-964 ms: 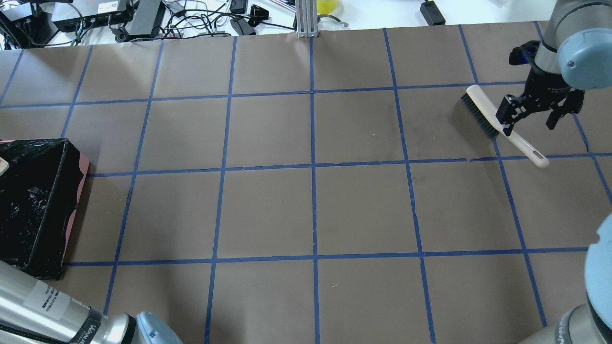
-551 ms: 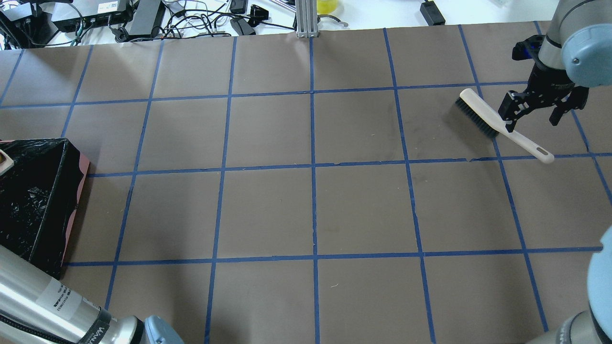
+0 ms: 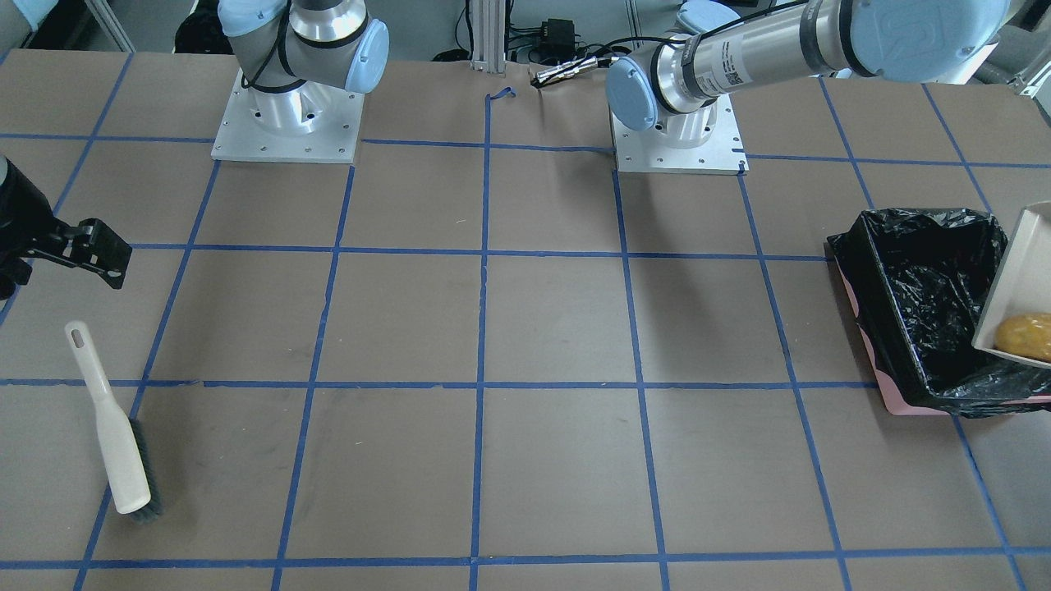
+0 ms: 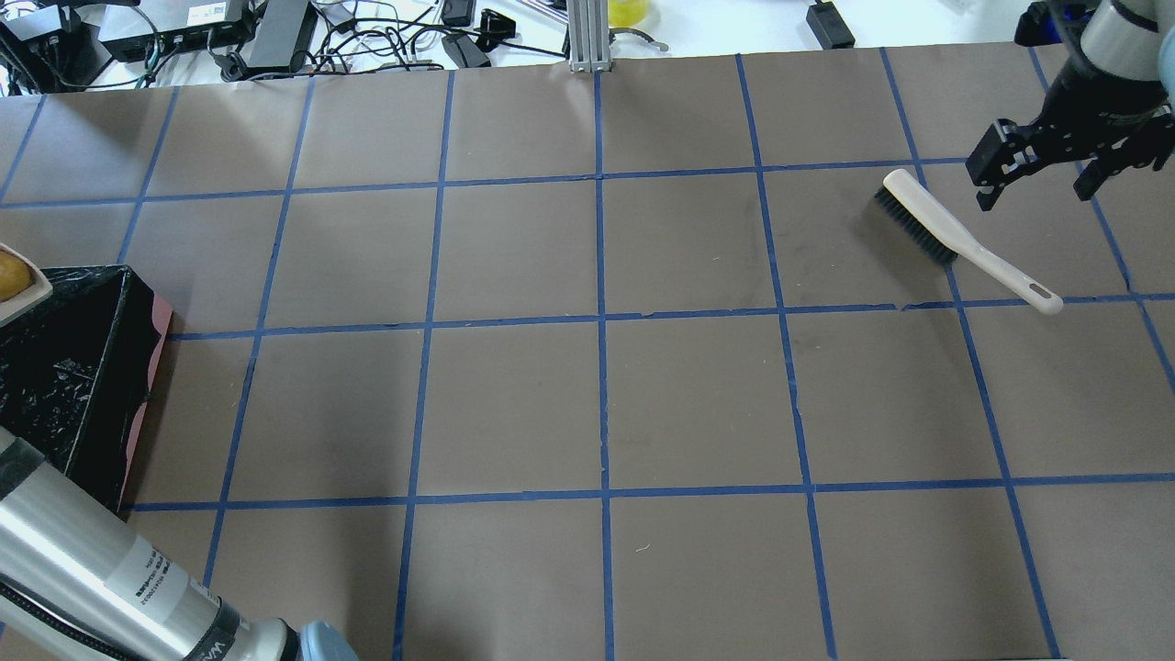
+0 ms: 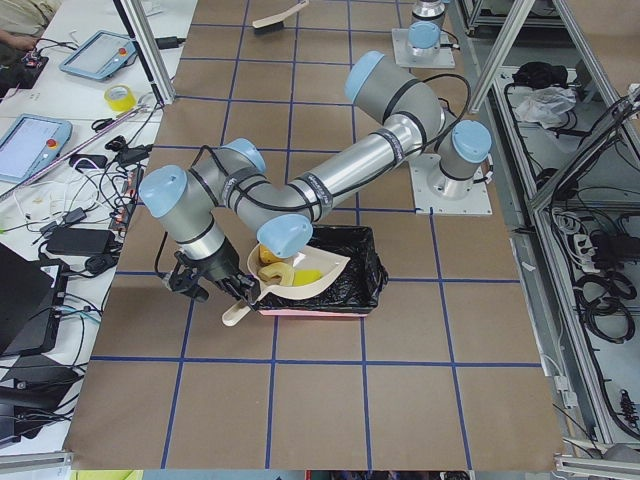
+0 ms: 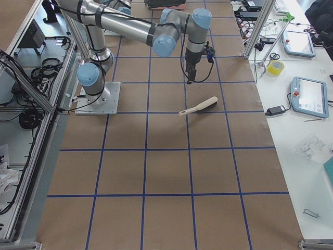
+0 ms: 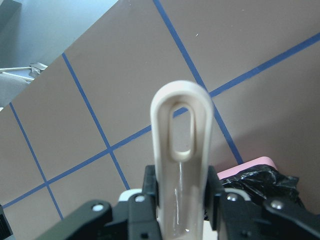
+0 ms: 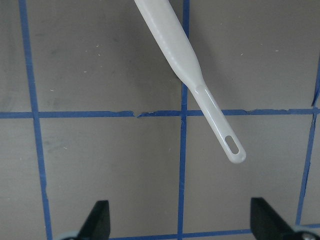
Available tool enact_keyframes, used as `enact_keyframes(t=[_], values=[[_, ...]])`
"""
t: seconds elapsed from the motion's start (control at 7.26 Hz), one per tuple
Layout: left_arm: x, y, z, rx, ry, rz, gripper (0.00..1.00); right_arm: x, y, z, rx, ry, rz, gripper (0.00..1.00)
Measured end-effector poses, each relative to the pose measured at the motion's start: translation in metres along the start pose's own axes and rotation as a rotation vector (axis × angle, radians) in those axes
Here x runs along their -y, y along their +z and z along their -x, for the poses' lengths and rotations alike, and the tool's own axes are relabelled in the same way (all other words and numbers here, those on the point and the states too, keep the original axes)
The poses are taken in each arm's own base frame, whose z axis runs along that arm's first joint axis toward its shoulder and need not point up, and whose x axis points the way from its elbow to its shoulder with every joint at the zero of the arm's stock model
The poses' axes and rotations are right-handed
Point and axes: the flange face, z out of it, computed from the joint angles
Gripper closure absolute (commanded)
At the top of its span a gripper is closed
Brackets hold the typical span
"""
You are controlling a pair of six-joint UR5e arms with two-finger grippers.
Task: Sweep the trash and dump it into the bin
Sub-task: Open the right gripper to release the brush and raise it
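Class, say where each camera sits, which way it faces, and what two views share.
Front-facing: across the table, facing both arm bases; bin at right.
Overhead: behind the robot, looking down; right claw open, clear of the brush.
Exterior left: table's end; left arm near, dustpan over bin.
Exterior right: opposite end; right arm near.
Left wrist: along the dustpan's handle, left claw shut on it.
Right wrist: straight down on the brush handle.
Shared: overhead and front-facing show the brush.

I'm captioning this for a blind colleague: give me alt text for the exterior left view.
The robot's left gripper holds a beige dustpan by its handle over the black-lined bin, yellow trash lying in the pan. A brush lies far up the blue-gridded table.
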Motion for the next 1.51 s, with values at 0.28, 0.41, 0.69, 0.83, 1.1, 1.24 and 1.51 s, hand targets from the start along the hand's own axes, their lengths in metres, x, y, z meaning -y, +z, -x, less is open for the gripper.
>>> enact_keyframes(t=[0.28, 0.41, 0.69, 0.83, 1.1, 1.24, 1.51], values=[[-0.007, -0.008, -0.01, 0.039, -0.039, -0.026, 1.0, -0.024, -0.057, 0.055, 0.008, 0.048, -0.071, 0.0], [-0.011, -0.013, -0.014, 0.07, -0.044, -0.046, 1.0, -0.035, -0.074, 0.094, 0.024, 0.073, -0.083, 0.0], [-0.017, -0.017, -0.015, 0.129, -0.032, -0.062, 1.0, -0.053, -0.087, 0.16, 0.044, 0.105, -0.089, 0.0], [-0.018, -0.016, -0.011, 0.158, -0.018, -0.05, 1.0, -0.059, -0.087, 0.18, 0.051, 0.121, -0.086, 0.0], [-0.019, -0.011, -0.009, 0.215, -0.015, -0.048, 1.0, -0.064, -0.087, 0.195, 0.08, 0.127, -0.078, 0.0], [-0.021, -0.007, -0.012, 0.233, -0.038, -0.05, 1.0, -0.065, -0.087, 0.197, 0.088, 0.128, -0.077, 0.0], [-0.03, -0.002, -0.015, 0.262, -0.09, -0.055, 1.0, -0.066, -0.087, 0.198, 0.09, 0.125, -0.075, 0.0]])
